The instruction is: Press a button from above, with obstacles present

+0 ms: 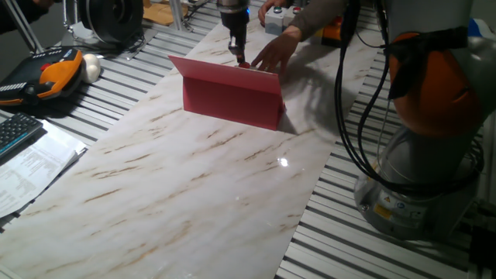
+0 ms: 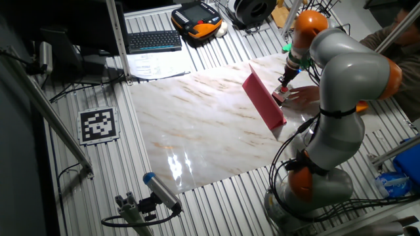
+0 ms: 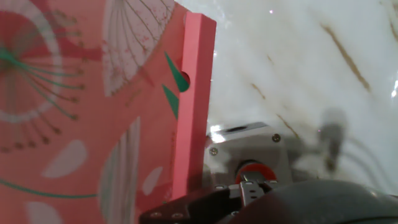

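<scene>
The button (image 3: 252,171) is the goal here, but take the scene from the biggest piece down: the marble-patterned table (image 1: 178,194) carries the red panel (image 1: 232,97), standing upright as the one obstacle. The arm (image 2: 341,72) reaches over from its base and comes down on the far side of that panel as one fixed view sees it. A person's hand (image 1: 273,53) rests on the table just beyond the panel too, close to where the arm comes down. The gripper (image 1: 239,56) hangs low right behind the panel's top edge. In the hand view the small red cap on its pale base sits just beside the panel's edge, almost directly under the hand, partly hidden by the dark gripper body. So the approach looks done: the panel is cleared and the tool is lined up over the target. What I judge is left is the press itself, a short straight drop onto the cap, and I cannot tell whether contact has been made yet. The claw is pressed together.
</scene>
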